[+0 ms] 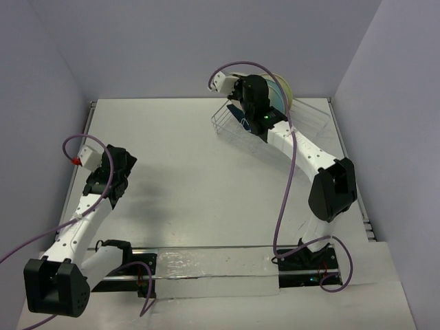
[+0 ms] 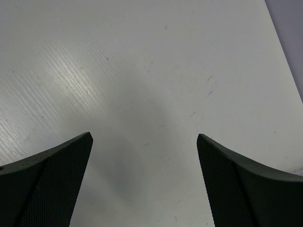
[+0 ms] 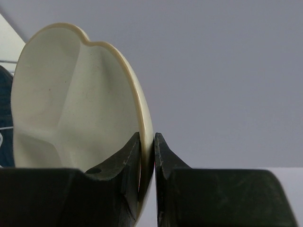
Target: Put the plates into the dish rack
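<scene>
My right gripper [image 3: 147, 137] is shut on the rim of a cream divided plate [image 3: 71, 104] and holds it upright on edge. In the top view this gripper [image 1: 256, 93] is at the back, over the white wire dish rack [image 1: 309, 118], with pale blue and cream plate edges [image 1: 280, 93] showing just behind it. A dark blue dish [image 3: 4, 118] peeks in at the left edge of the right wrist view. My left gripper [image 2: 144, 137] is open and empty above bare table; in the top view it [image 1: 117, 175] is at the left, far from the rack.
The rack stands against the back wall, near the right wall. The white table [image 1: 192, 179] is walled by grey panels at the back and on both sides. Purple cables loop off both arms.
</scene>
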{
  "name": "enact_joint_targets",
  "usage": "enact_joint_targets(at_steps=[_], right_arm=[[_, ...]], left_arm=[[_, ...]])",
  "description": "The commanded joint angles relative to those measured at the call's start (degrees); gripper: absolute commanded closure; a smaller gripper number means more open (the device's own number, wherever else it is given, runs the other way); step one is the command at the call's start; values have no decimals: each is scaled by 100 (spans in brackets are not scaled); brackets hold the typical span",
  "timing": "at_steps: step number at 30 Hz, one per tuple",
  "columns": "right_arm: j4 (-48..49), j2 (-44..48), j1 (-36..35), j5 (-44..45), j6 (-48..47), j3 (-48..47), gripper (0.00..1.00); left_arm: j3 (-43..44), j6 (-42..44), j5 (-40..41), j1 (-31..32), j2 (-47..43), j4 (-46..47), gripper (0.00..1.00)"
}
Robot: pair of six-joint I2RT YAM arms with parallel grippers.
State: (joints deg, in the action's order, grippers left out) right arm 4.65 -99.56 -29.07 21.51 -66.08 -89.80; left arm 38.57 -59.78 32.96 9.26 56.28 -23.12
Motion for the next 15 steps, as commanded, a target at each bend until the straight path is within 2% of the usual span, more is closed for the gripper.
enact_joint_targets(at_steps=[1,15], right_arm=[[1260,207,177,-10,-750,-570,100],[1525,-44,217,106,-1429,61,100]], left_arm=[[323,-73,215,-56,-67,20,1],[486,-169,257,-56,169,-142,1]])
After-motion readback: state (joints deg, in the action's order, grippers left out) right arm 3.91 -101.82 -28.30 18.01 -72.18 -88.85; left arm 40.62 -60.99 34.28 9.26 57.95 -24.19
